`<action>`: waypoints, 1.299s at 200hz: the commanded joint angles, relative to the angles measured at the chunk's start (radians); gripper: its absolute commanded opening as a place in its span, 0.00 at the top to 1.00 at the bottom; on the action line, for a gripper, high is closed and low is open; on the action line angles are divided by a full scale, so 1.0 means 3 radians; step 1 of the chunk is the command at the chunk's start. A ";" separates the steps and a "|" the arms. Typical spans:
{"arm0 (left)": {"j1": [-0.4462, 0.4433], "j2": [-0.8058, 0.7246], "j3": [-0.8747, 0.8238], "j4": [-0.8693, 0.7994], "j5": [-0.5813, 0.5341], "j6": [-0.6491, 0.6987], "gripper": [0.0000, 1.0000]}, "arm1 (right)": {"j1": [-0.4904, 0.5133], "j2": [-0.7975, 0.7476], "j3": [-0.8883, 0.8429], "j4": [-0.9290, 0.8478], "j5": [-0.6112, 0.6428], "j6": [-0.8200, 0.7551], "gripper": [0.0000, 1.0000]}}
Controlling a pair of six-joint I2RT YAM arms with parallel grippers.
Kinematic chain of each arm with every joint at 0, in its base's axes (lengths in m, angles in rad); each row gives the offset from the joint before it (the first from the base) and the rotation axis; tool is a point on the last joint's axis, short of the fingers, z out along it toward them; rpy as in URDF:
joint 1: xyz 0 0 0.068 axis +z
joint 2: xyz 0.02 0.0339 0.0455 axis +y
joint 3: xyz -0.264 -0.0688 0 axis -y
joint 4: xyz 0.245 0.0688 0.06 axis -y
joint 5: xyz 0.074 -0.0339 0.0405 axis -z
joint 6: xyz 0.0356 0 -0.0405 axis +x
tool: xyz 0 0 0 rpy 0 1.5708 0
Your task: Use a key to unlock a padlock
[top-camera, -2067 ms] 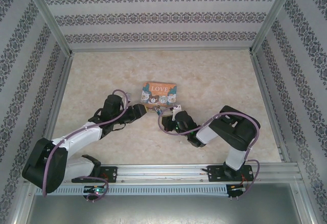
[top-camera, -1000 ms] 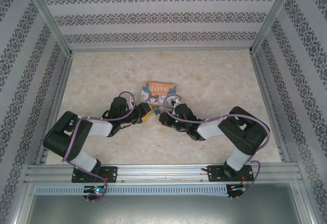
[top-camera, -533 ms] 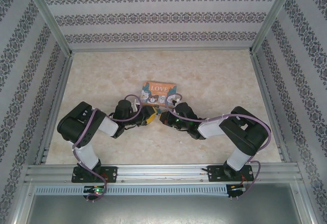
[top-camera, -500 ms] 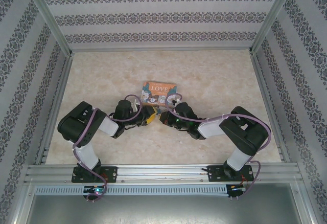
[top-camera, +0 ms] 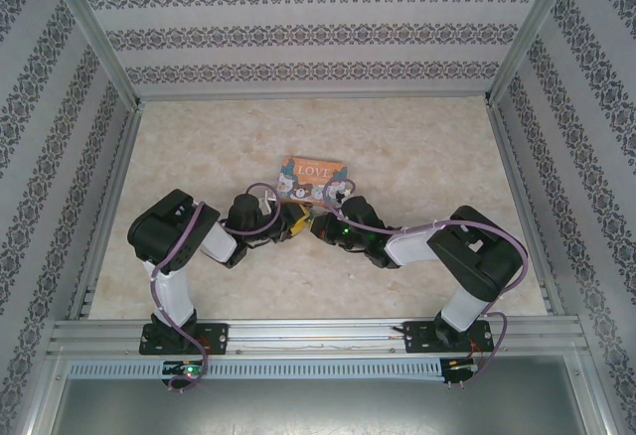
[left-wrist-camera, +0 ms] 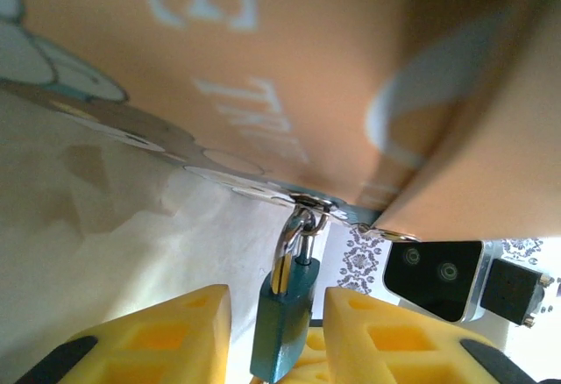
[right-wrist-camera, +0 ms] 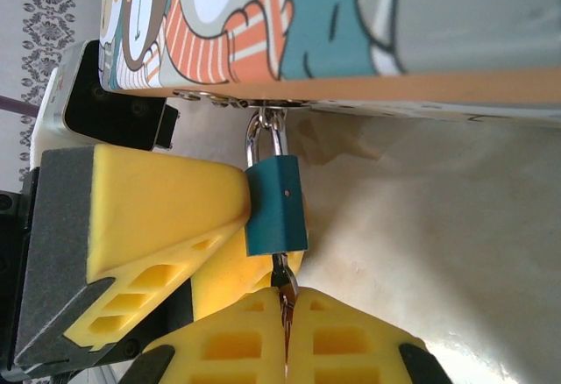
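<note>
Moved: since the earliest frame we see the left arm fold inward. The left gripper [top-camera: 290, 223] and right gripper [top-camera: 318, 224] have come almost nose to nose at the near edge of the tin [top-camera: 311, 179].
Padlock: we find the padlock [right-wrist-camera: 274, 207] hanging from a metal hasp [right-wrist-camera: 263, 102] on the tin's near edge, between the two grippers. It has a smooth teal rectangular body and a bright U-shaped metal shackle.
Key: we make out a thin silvery key [right-wrist-camera: 282, 286] running from the padlock's underside into the right gripper's pads.
Right gripper: clamped tight on the key, with its pads pressed together.
Left gripper: its jaws are parted and straddle the padlock body. One finger touches the padlock's side and a slim gap shows at the other.
Fingers: the fingers [left-wrist-camera: 166, 336] are yellow wedges with hollow ribbed cells and dark backing.
Tin: a flat rectangular box with a glossy print of cartoon bears, the word "LOVE" on its lid and an orange side.
Table: the table [top-camera: 417, 157] is a pale, matte, marbled beige.
Walls: the walls [top-camera: 298, 33] are striped in pale bands and dark floral bands.
Count: we count two arms, two grippers, four yellow fingers, one padlock, one key and one tin.
</note>
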 commanded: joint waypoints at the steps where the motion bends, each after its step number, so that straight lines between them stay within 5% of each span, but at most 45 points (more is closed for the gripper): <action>1: -0.0066 0.0044 0.0108 0.0192 0.0060 -0.0029 0.69 | -0.0025 -0.0070 0.0109 0.0057 -0.0137 0.0038 1.00; 51: -0.0065 -0.0017 0.0146 0.0039 0.0030 0.0044 0.87 | -0.0061 -0.0145 0.0069 0.0038 -0.0116 0.0045 0.99; 116: -0.0070 -0.0478 0.0150 -0.0523 -0.0100 0.0139 0.91 | -0.0078 -0.0885 -0.0027 -0.0913 0.0308 -0.0712 0.66; 183: -0.0098 -0.1037 0.0320 -0.1360 -0.0180 0.0247 0.91 | 0.0498 -0.1925 0.0161 -0.2034 0.1512 -0.2958 0.53; 260: -0.0114 -0.1195 0.0392 -0.1597 -0.0151 0.0219 0.91 | 0.1034 -0.1661 0.0326 -0.2062 0.2073 -0.5613 0.51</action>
